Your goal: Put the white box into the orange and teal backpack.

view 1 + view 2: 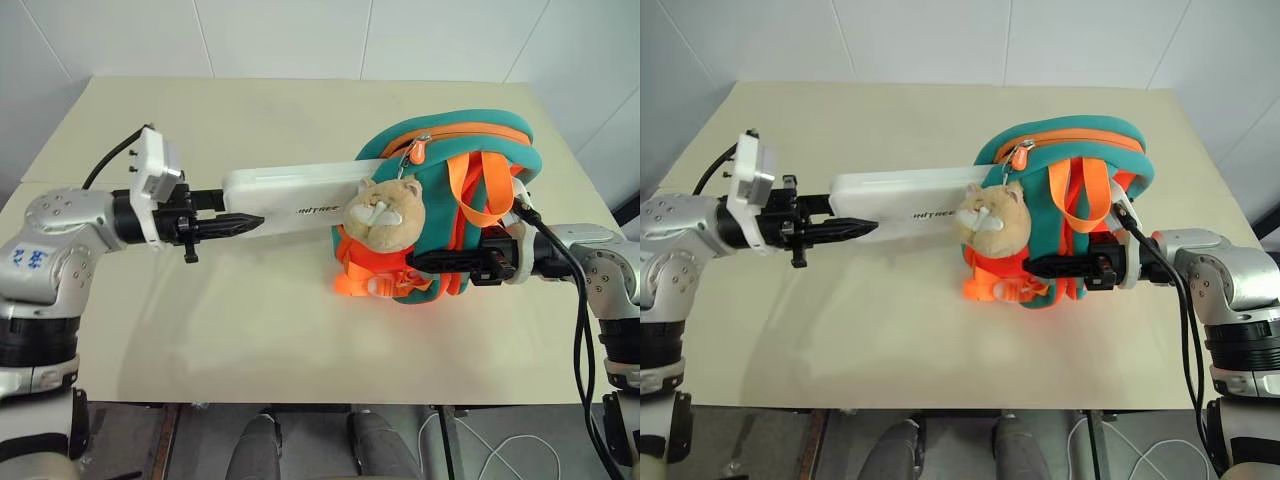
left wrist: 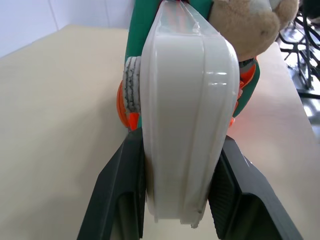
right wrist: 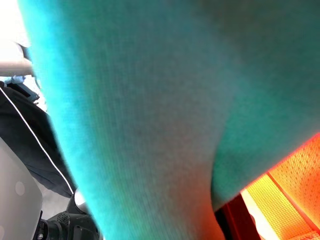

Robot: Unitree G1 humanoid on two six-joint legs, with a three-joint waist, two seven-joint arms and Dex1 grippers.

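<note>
Item: white box (image 1: 295, 199) – flat, long, rounded corners, dark lettering on lid near the backpack end. Held level above the table (image 1: 250, 330), one end against the orange and teal backpack (image 1: 470, 215), passing behind the plush toy (image 1: 385, 212); not clearly inside yet.

L gripper (image 1: 232, 224) – two black fingers (image 2: 125, 200) pinching the box's end farthest from the backpack, one on each flat side; box edge-on in wrist view.

Backpack – upright on table, orange zip line across teal top, orange straps and buckles at the front, plush toy hanging from the zip pull.

R gripper (image 1: 440, 262) – on the backpack's lower front, just beside the orange straps; fingers pressed together on teal fabric, apparently pinching it. R wrist view: close teal cloth, orange mesh at a corner.
</note>
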